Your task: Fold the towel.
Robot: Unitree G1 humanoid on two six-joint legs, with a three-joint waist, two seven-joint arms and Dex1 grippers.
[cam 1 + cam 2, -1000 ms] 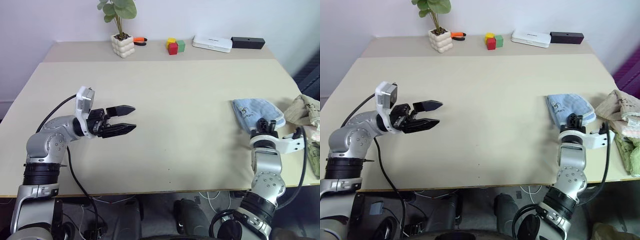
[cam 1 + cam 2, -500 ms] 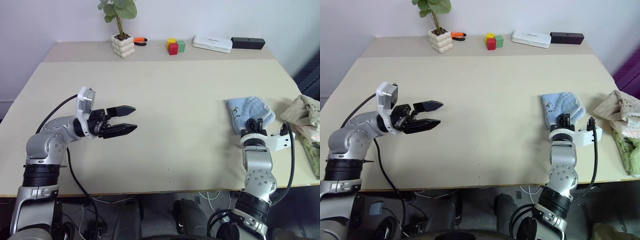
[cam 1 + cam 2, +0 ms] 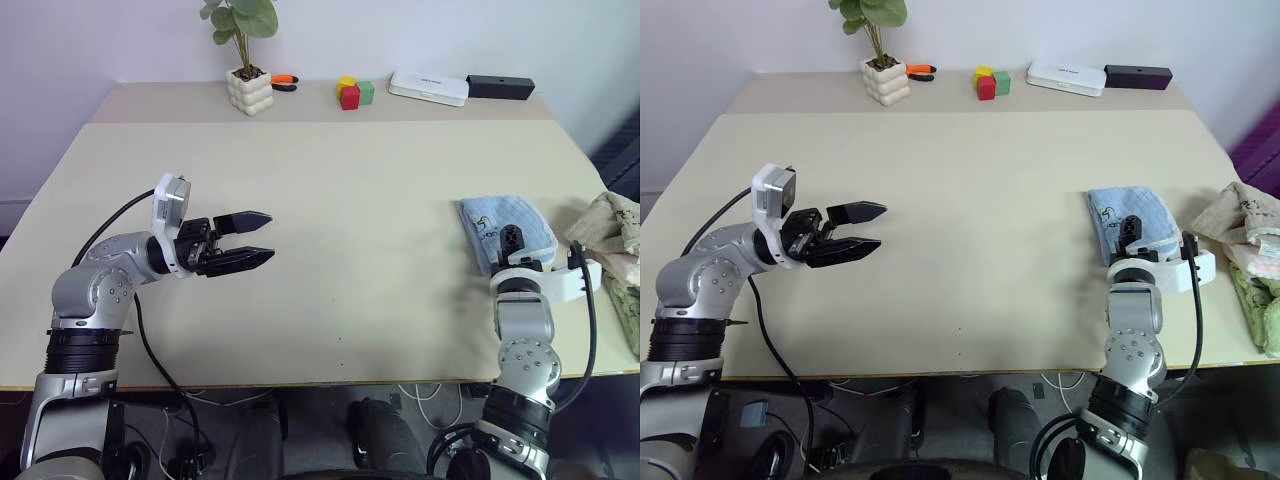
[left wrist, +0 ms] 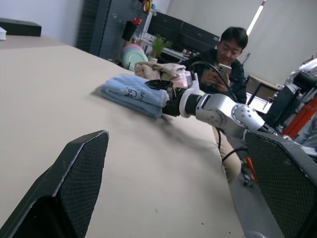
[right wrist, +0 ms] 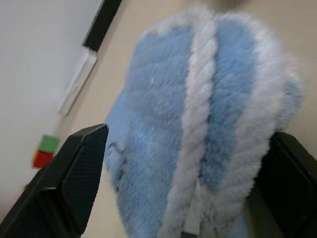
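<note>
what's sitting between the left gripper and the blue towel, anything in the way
Nothing visible. The left gripper hangs open over the left part of the table, and the stretch of tabletop between it and the towel is bare. The right gripper is open right at the towel's near edge.

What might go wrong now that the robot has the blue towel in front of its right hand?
The towel lies folded in layers, so the open right gripper may pinch several layers at once. It sits near the table's right edge beside a beige cloth, which a pull might snag. The left gripper hovers far off.
</note>
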